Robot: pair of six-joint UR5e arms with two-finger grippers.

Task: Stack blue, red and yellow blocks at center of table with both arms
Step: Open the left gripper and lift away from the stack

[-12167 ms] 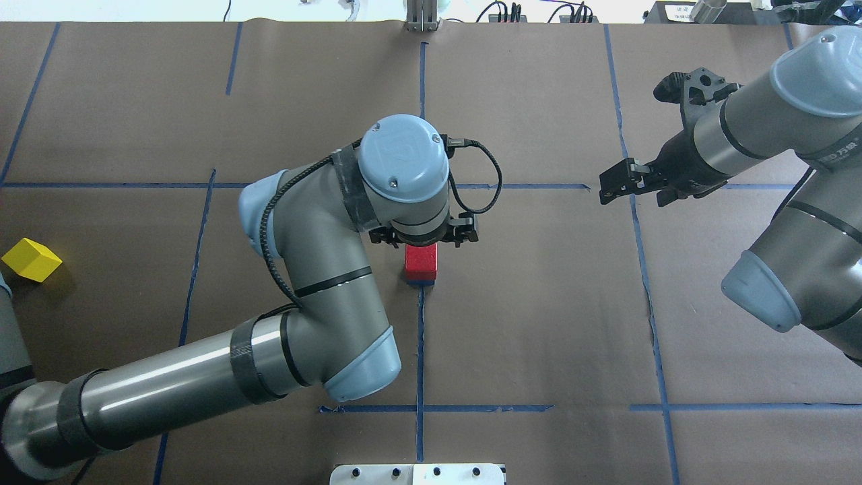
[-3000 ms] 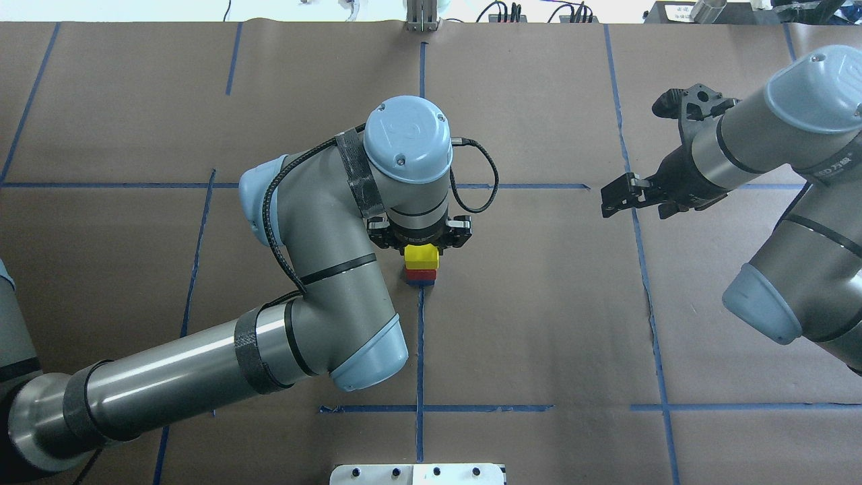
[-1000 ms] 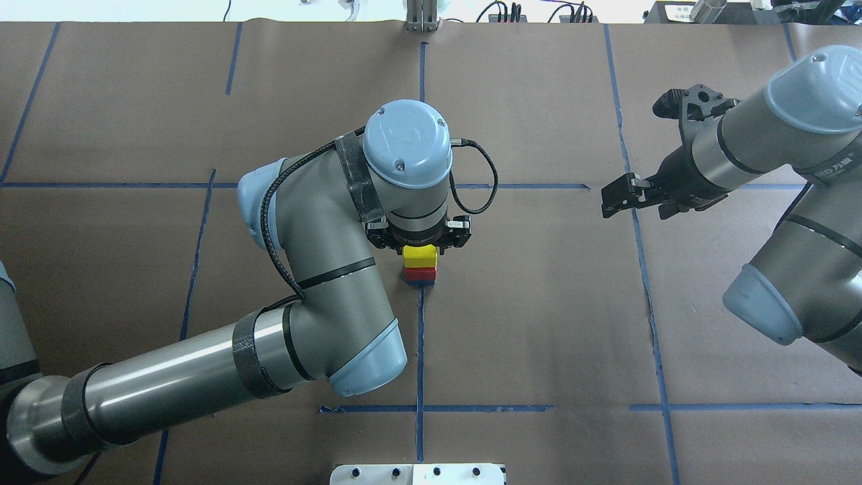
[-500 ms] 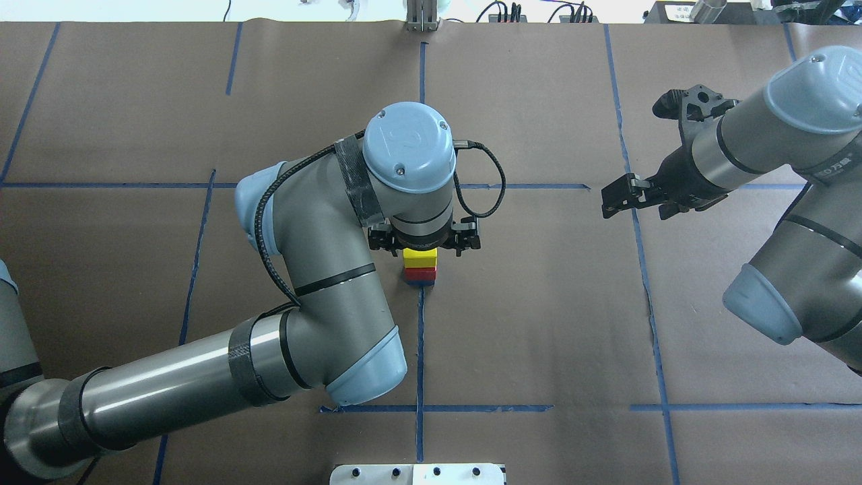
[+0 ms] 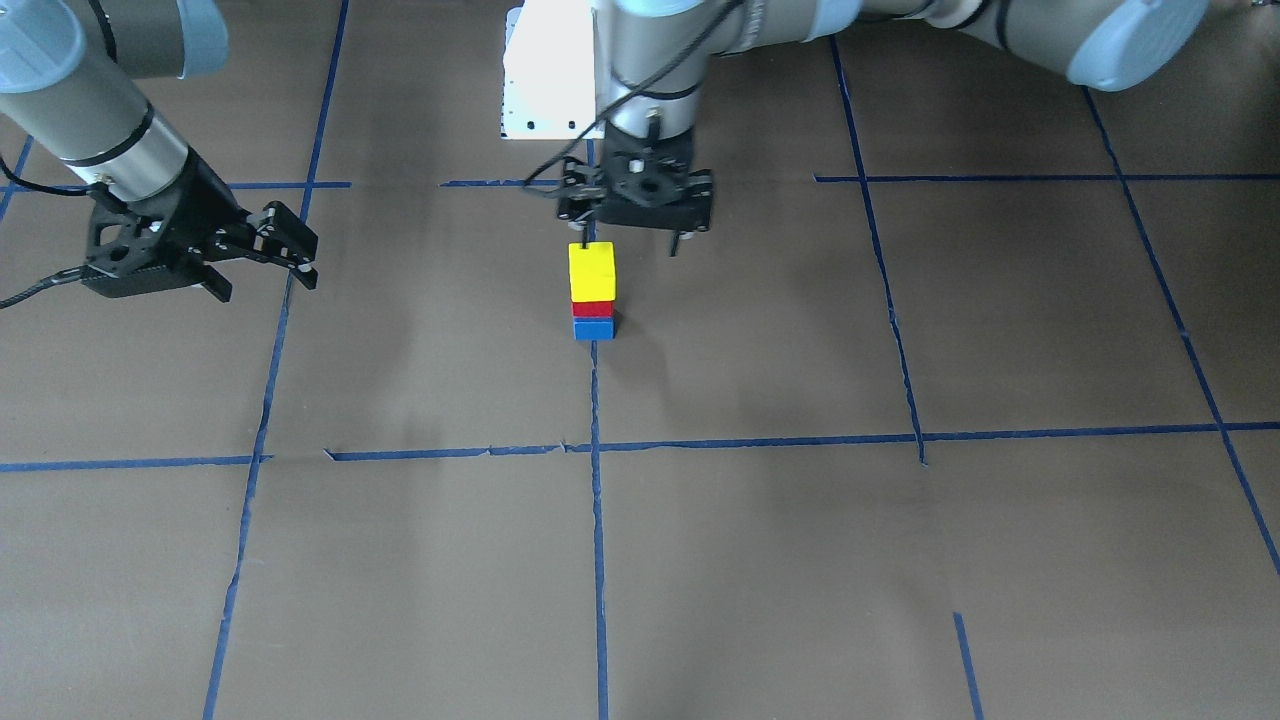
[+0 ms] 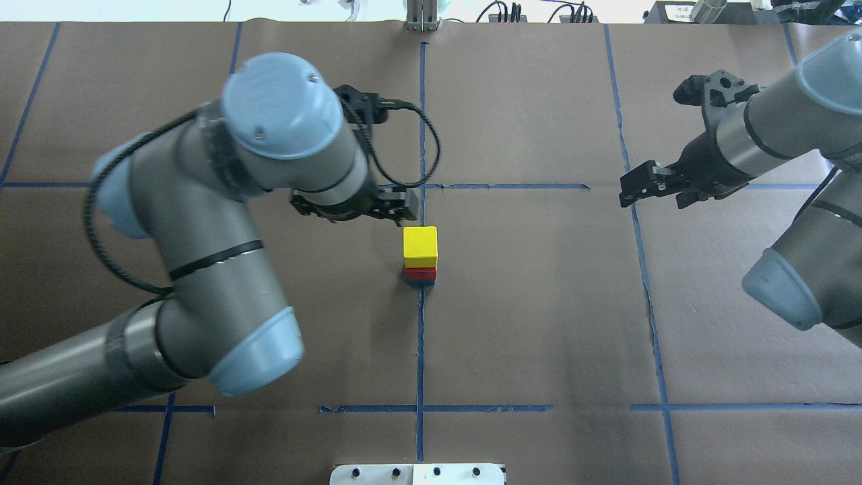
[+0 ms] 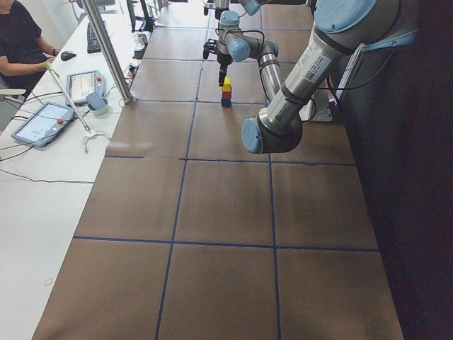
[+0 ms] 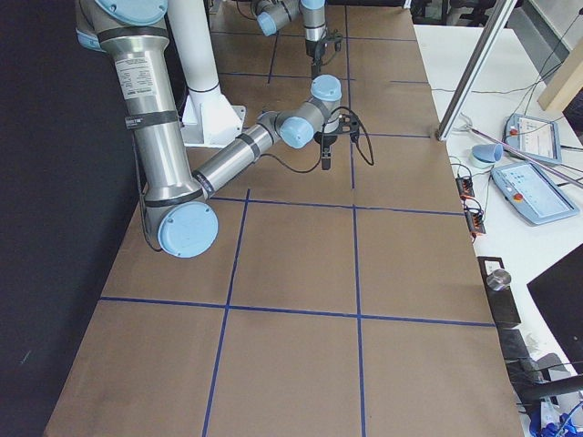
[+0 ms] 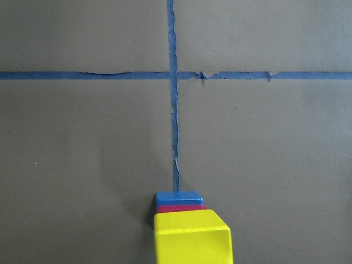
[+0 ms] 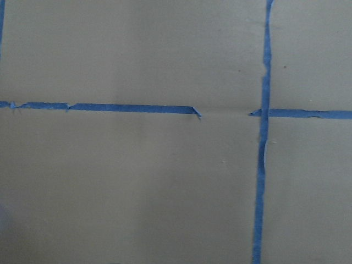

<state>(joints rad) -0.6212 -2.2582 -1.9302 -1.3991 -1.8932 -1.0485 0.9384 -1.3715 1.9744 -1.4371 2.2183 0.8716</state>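
In the front-facing view the right gripper [image 5: 312, 262] hangs at the upper left, well apart from the blocks, its two fingers spread with nothing between them. Near the middle of the frame, slightly above centre, the stack stands on the brown table cover [image 5: 900, 560], right on a vertical blue tape line [image 5: 597, 500]. The blue block [image 5: 593, 328] is at the bottom, the red block [image 5: 592, 309] sits on it, and the yellow block [image 5: 591, 270] tops the pile. The three line up squarely and upright; the yellow one looks the tallest from here, the red only a thin band. Just above and to the right of the stack in the frame, the left gripper [image 5: 631, 243] points down with its fingers spread wide and empty. One fingertip shows at the yellow block's far top edge, yet neither finger pinches it. The overhead view shows this gripper just up and left of the stack.
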